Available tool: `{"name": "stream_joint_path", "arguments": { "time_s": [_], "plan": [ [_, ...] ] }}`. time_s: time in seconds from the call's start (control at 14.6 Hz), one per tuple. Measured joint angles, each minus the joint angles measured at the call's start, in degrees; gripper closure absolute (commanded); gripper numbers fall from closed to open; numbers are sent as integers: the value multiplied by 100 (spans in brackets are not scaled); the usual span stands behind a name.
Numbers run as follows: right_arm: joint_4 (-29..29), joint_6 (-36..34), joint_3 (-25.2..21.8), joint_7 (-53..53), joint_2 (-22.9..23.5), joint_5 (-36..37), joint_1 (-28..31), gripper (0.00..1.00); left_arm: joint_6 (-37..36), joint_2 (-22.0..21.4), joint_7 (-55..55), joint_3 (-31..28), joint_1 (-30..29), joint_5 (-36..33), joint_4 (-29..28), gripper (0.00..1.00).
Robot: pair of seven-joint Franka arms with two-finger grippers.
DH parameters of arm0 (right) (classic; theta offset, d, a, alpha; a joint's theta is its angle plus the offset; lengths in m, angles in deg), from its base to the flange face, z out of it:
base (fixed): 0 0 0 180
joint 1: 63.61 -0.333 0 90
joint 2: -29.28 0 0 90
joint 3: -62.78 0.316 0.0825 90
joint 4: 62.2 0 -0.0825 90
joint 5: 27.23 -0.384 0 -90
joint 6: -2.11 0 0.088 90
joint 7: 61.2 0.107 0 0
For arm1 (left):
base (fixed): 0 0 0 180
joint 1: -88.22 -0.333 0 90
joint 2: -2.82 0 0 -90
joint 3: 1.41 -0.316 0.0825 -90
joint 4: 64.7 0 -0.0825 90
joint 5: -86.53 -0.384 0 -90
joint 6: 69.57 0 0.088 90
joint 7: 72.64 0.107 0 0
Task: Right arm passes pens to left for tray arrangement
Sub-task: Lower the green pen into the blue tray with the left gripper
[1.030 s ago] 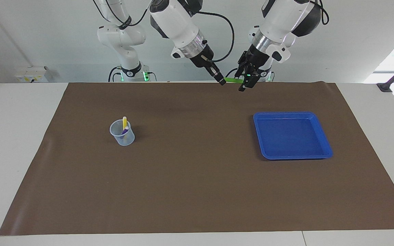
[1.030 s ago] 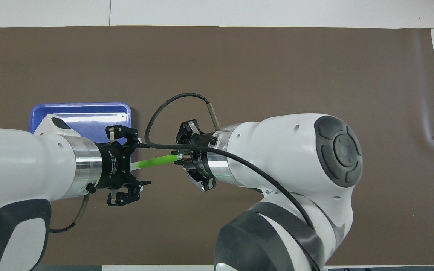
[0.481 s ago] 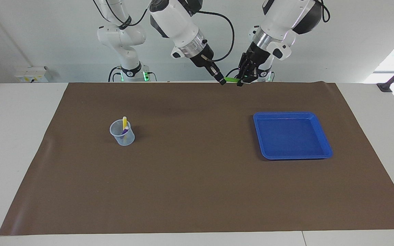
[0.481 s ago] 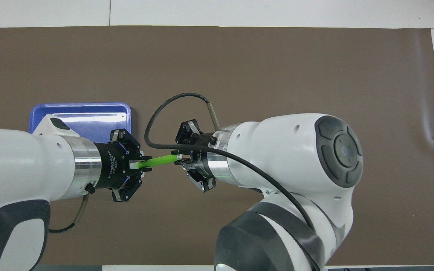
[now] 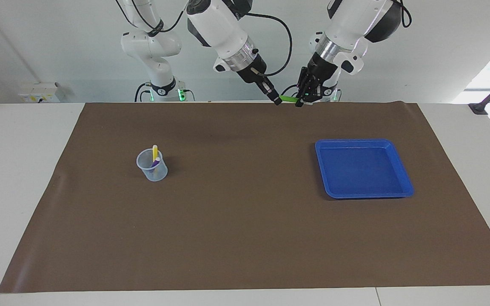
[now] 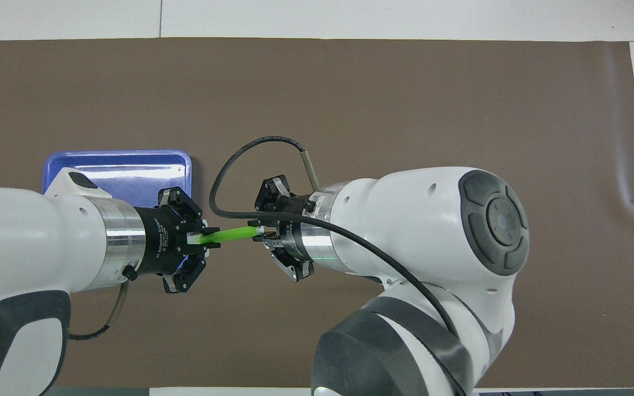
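Note:
A green pen hangs level in the air over the middle of the mat, held at both ends. My right gripper is shut on one end, and my left gripper is shut on the pale-tipped end. The blue tray lies bare toward the left arm's end of the table. A yellow pen and a purple pen stand in a clear cup toward the right arm's end. In the overhead view the right arm hides the cup.
A brown mat covers most of the white table. A slimmer white arm with a green-lit base stands at the robots' edge, off the mat. A black clamp sits at the table corner past the tray.
My left gripper closed on the green pen's free end; a second ago its fingers stood wide around it. The right gripper kept its hold, and the pen stayed where it was.

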Motion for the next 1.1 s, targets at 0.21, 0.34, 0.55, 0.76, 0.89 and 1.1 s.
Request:
{"name": "stream_joint_path", "arguments": {
  "time_s": [0.21, 0.34, 0.55, 0.76, 0.89, 1.1],
  "plan": [
    [4, 0, -31, -3, 1, 80, 6, 1, -2, 0, 0, -1, -16, -3, 2, 100],
    [11, -16, -118, -40, 0, 332, 13, 0, -2, 0, 0, -15, -42, -5, 2, 100],
    [10, -299, -332, -523, -7, 760, 17, 0, 1, 0, 0, -23, -78, -6, 3, 100],
    [-16, -874, -715, -1595, -53, 1170, 28, 0, 69, 0, 179, -28, -138, -32, 3, 100],
    [-130, -1210, -1027, -2593, -121, 1441, 50, 0, 75, 0, 850, -33, -330, -48, 0, 100],
    [-527, -1424, -1453, -4193, -295, 1871, 89, 0, 30, 47, 2479, -58, -898, -51, -38, 100]
  ]
}}
